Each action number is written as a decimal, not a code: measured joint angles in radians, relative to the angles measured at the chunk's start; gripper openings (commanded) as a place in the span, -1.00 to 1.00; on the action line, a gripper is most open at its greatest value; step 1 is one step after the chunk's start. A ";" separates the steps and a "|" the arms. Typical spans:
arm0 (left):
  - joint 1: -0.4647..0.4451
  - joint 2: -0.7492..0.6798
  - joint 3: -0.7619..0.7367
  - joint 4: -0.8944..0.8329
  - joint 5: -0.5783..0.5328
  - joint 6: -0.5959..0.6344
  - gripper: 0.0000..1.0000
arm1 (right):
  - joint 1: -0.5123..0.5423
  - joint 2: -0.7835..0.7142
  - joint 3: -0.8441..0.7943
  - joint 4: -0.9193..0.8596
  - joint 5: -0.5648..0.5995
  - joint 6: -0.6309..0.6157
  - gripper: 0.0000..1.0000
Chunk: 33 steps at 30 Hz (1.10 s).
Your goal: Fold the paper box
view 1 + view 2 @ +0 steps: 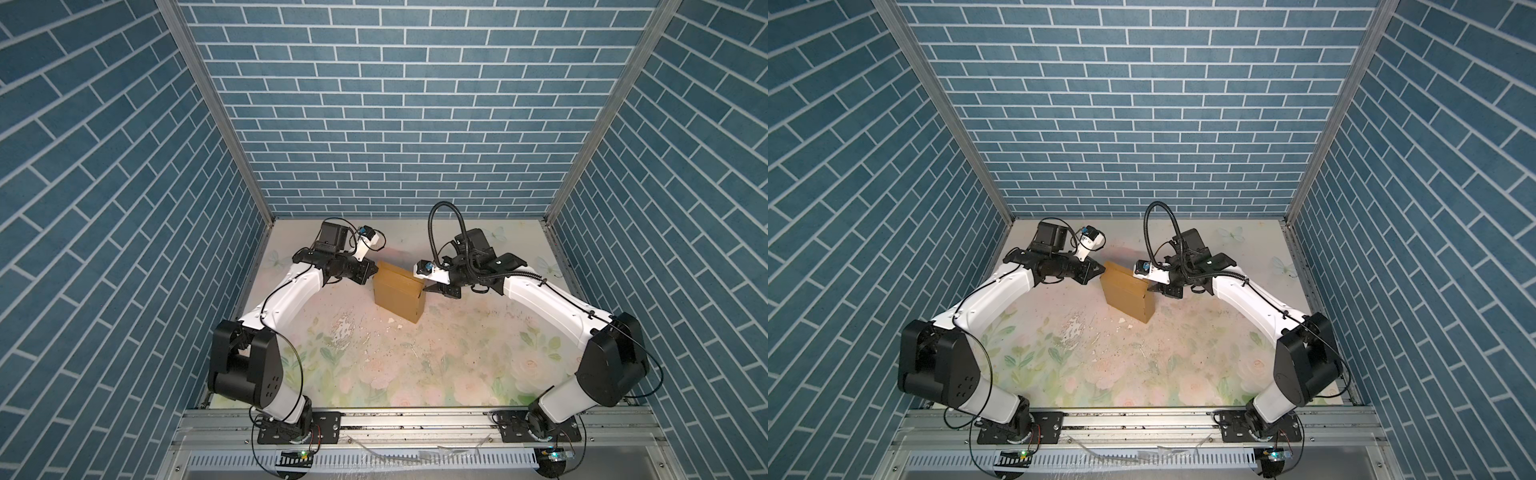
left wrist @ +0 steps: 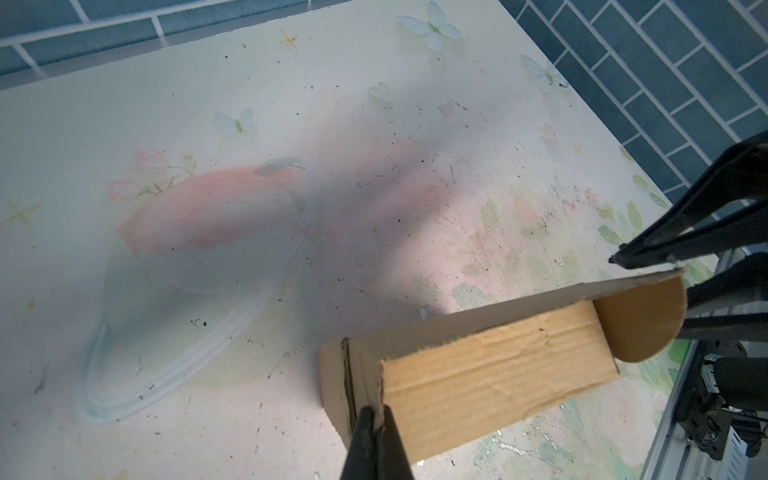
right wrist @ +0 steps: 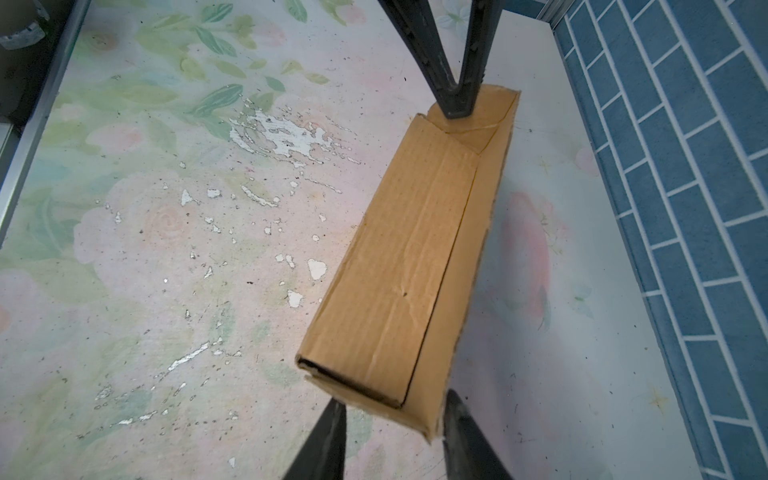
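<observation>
Placement of the paper box: standing on a long edge on the table, beyond the middle, between both claws in both top views. Long axis running at a slant from left gripper to right gripper, so 1 end to each arm and the right-hand end nearer the front of the table. Left pinched tight on a thin cardboard edge at its end corner. Right spread apart, 1 finger either side of the opposite end, straddling but not visibly clamped. Rounded tab sticking out at that end, just beside those fingers. Likely next, judging by the straddle: squeezing that end shut. Nothing seen inside the box; only a dark slit at the right-hand end, interior hidden
</observation>
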State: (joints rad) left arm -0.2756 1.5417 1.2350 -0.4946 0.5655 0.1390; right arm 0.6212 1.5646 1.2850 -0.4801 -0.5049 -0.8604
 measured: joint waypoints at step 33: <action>-0.005 0.036 0.064 -0.077 0.026 0.000 -0.97 | 0.000 0.029 0.014 -0.024 -0.019 -0.031 -0.29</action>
State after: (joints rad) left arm -0.2802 1.5776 1.2995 -0.5713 0.5919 0.1387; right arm 0.6209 1.5932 1.2991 -0.5041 -0.5243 -0.8913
